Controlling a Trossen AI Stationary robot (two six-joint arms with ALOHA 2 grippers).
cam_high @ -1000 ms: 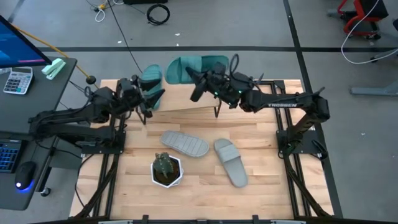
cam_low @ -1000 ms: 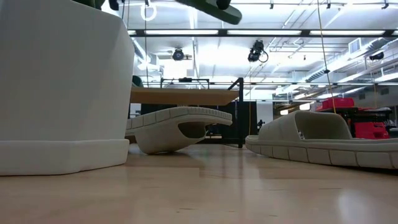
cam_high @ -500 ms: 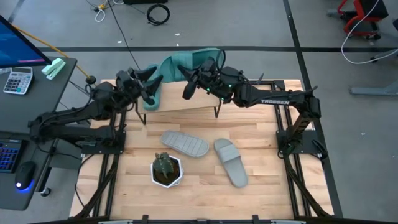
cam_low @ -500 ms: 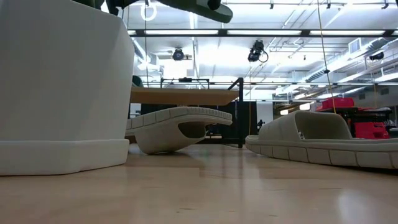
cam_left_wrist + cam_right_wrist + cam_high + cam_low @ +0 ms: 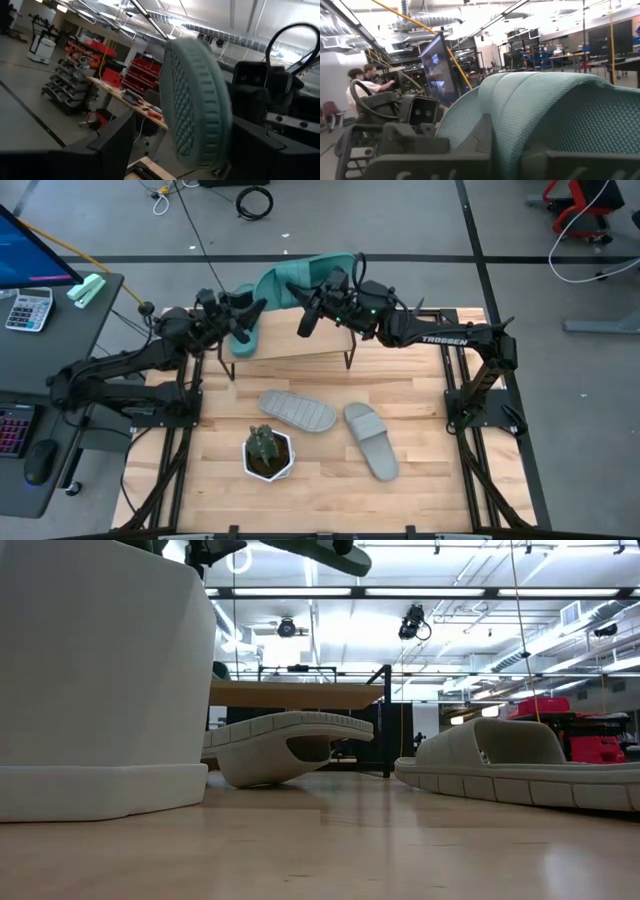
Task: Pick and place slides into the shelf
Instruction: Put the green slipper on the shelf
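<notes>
From above: left end effector [image 5: 243, 320] part open around the end of a teal slide [image 5: 243, 330]; right end effector [image 5: 318, 298] gripping the same teal slide [image 5: 300, 275] above the shelf's far edge. Two grey slides [image 5: 297, 410] and a plant [image 5: 267, 450] on the bench [image 5: 420, 470].

Low view: white pot [image 5: 100, 680] blocking the left; shelf partly hidden behind a grey slide.

Left wrist: teal sole [image 5: 192, 105] on edge.

Right wrist: teal strap [image 5: 555, 115] filling view; people seated behind.

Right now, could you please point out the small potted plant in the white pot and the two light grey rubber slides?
Potted plant [image 5: 268, 448], high view, green top.
Left grey slide [image 5: 297, 411], high view, ribbed strap.
Right grey slide [image 5: 371, 440], high view, strap.
</notes>
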